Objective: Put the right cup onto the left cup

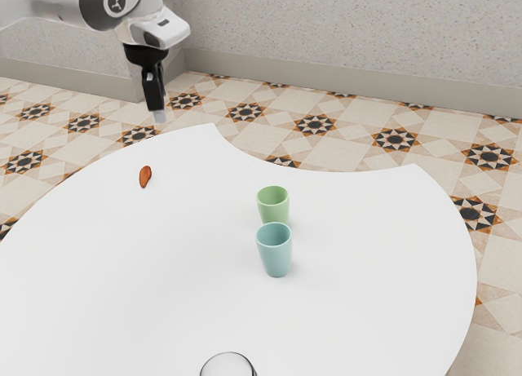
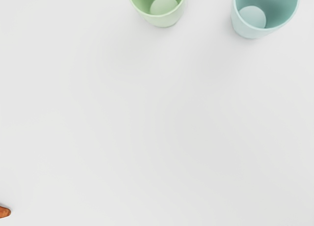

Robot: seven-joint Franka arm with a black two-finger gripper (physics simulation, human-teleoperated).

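Observation:
My gripper (image 1: 158, 112) hangs high at the upper left of the exterior view, well away from both cups and above the table's far side. A green cup (image 1: 274, 216) stands upright near the table's middle. The teal cup (image 1: 277, 258), also upright, hides part of its lower side in that view. In the wrist view the green cup (image 2: 162, 20) and the teal cup (image 2: 250, 32) stand apart, with white tabletop between them, and the bottom inside each is visible.
On the white table (image 1: 163, 262) lies a small orange-brown object (image 1: 145, 176), also in the wrist view (image 2: 4, 212). A round, light-coloured item (image 1: 227, 365) sits at the exterior view's lower edge. The table's edge has a curved cutout.

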